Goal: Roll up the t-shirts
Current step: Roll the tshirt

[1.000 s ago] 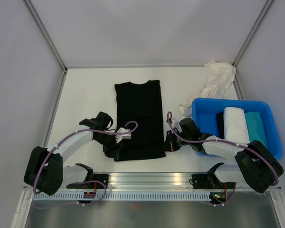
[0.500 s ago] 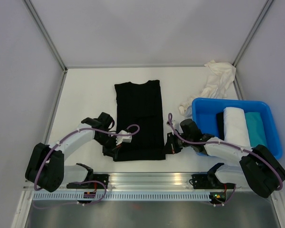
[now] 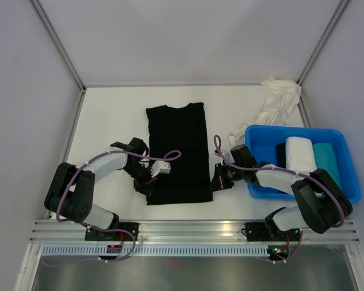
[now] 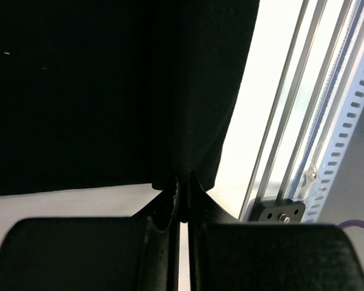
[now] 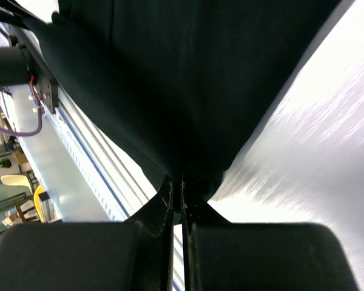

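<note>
A black t-shirt [image 3: 177,145] lies flat on the white table, folded into a long strip with its collar at the far end. My left gripper [image 3: 147,187] is shut on the near left corner of its hem. In the left wrist view the gripper [image 4: 182,182] pinches the black cloth [image 4: 109,91]. My right gripper [image 3: 216,182] is shut on the near right corner. The right wrist view shows that gripper [image 5: 182,180] holding a fold of the shirt [image 5: 200,79]. A cream-white t-shirt [image 3: 278,100] lies crumpled at the far right.
A blue plastic tub [image 3: 258,131] stands at the right, close behind my right arm. It holds a white roll [image 3: 302,159], a teal roll [image 3: 326,160] and a dark one [image 3: 281,157]. The metal rail [image 3: 194,230] runs along the near edge.
My left gripper has closed on the shirt's near left hem corner. Both arms have reached a little further from the rail, the right still pinching its corner.
</note>
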You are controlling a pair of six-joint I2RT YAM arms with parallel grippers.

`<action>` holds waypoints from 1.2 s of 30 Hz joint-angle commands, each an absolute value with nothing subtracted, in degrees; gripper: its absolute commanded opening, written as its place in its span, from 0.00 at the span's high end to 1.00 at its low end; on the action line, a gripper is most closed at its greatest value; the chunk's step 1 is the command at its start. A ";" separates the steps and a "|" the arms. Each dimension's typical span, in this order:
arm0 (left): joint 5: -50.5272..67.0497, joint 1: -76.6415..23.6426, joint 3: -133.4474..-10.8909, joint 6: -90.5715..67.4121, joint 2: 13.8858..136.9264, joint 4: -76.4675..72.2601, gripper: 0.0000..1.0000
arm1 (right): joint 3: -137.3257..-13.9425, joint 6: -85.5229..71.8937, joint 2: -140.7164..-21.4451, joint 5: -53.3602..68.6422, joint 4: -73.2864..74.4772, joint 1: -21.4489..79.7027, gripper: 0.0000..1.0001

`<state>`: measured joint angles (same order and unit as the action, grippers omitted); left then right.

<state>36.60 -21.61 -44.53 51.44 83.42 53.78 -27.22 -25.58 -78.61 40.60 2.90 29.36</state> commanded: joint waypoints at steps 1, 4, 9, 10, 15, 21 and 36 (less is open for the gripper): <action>35.86 -21.18 -45.00 49.04 85.78 49.93 0.97 | -30.32 -22.68 -81.03 41.13 3.60 27.51 0.96; 34.98 -21.18 -44.30 47.82 87.54 48.43 0.97 | -30.50 -22.15 -81.83 38.42 3.95 27.16 0.88; 35.07 -21.18 -44.47 46.14 88.95 47.64 0.96 | -33.38 -20.22 -78.67 34.46 8.24 26.98 0.75; 34.98 -21.09 -44.39 45.97 88.95 47.46 0.96 | -34.27 -19.43 -77.97 33.50 9.91 26.98 0.74; 34.54 -21.09 -44.21 44.83 88.86 47.20 0.95 | -43.39 -14.51 -74.18 22.97 25.27 27.68 0.80; 35.33 -21.18 -44.03 43.51 87.89 47.11 0.94 | -41.77 -16.51 -71.98 26.87 16.93 36.53 1.00; 29.28 -21.18 -44.82 36.74 84.64 46.58 0.72 | -34.63 -28.03 -85.43 29.62 -7.56 43.33 1.00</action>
<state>33.17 -21.45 -44.38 40.07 87.44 48.03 -34.76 -25.58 -85.36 30.00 -1.65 43.48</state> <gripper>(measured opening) 0.255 0.003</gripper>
